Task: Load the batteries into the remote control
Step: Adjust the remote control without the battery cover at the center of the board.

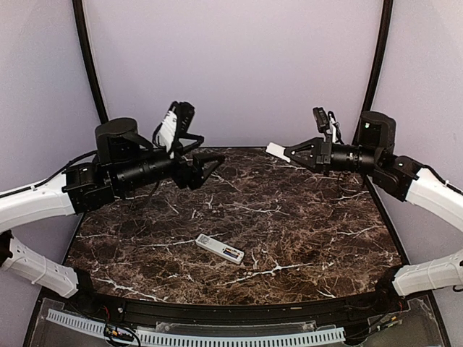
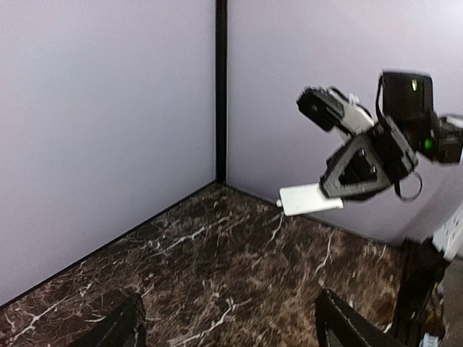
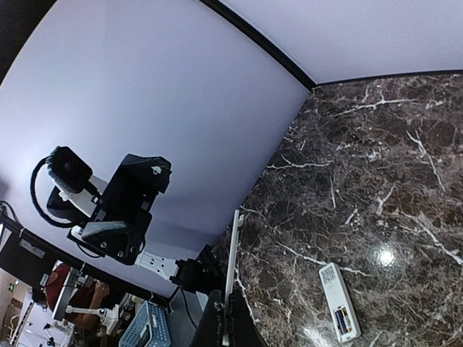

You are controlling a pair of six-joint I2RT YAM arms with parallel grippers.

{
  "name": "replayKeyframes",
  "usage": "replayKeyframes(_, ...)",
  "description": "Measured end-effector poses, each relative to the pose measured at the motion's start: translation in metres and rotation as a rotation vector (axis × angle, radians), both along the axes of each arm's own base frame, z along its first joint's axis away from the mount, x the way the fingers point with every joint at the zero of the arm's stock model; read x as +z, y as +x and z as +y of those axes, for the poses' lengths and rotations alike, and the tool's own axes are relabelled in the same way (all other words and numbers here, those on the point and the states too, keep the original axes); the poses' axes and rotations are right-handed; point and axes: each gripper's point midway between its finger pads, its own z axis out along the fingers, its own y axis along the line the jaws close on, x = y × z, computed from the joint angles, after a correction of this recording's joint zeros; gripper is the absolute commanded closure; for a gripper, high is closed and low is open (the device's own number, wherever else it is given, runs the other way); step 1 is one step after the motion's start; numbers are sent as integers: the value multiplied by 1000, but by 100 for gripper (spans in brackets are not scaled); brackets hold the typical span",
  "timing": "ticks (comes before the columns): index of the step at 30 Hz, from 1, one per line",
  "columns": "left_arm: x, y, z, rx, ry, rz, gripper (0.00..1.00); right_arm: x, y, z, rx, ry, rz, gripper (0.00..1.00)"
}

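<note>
The white remote control [image 1: 219, 249] lies back side up on the marble table [image 1: 304, 217], near the front centre. Two batteries [image 1: 232, 253] sit side by side in its recess, also seen in the right wrist view [image 3: 343, 318] at the near end of the remote control [image 3: 334, 285]. My left gripper [image 1: 210, 163] hangs high over the left of the table, open and empty; its fingers [image 2: 123, 322] stand wide apart. My right gripper [image 1: 291, 153] is raised at the back right, shut on a thin white flat cover [image 1: 277, 151], seen edge-on [image 3: 235, 253] in its wrist view.
Purple walls close in the back and sides, with black posts [image 1: 88, 58] at the corners. A white perforated strip [image 1: 217, 338] runs along the near edge below the table. The two arms face each other above the table, well apart.
</note>
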Motion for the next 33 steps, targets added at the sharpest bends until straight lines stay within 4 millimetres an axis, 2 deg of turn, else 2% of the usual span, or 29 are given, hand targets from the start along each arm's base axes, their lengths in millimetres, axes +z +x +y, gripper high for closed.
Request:
replayKeyframes(2,-35,-3,-14,-71,227,-49,13,-29,3,-9,6,-51,59,100)
replayKeyframes(3,-61,-4,-21,-118,349,-58,12,-43,3,-11,12,-75,88,100)
replayKeyframes(4,-97,-7,-27,-182,499,-53,11,-55,2,-13,16,-96,114,100)
replayKeyframes(5,-118,-8,-30,-218,573,-45,11,-70,1,-15,24,-121,147,100)
replayKeyframes(6,-155,-12,-32,-289,711,-27,10,-82,0,-17,28,-141,173,100)
replayKeyframes(7,-187,-15,-31,-350,820,-8,10,-95,-2,-18,37,-162,199,100)
replayKeyframes(10,-261,-23,-17,-500,1060,58,11,-116,-8,-21,63,-199,241,100)
replayKeyframes(13,-307,-15,-5,-601,1224,119,12,-127,-13,-22,89,-213,252,100)
replayKeyframes(18,-343,-6,4,-704,1347,158,12,-142,-21,-24,119,-228,269,100)
replayKeyframes(22,-356,-10,11,-745,1388,129,14,-157,-27,-25,134,-236,297,100)
replayKeyframes(26,-362,-11,14,-760,1401,109,26,-164,-30,-26,149,-236,317,100)
replayKeyframes(29,-364,-11,15,-756,1403,107,39,-165,-31,-26,151,-235,318,100)
replayKeyframes(33,-366,-10,15,-734,1395,126,50,-169,-31,-25,159,-237,330,100)
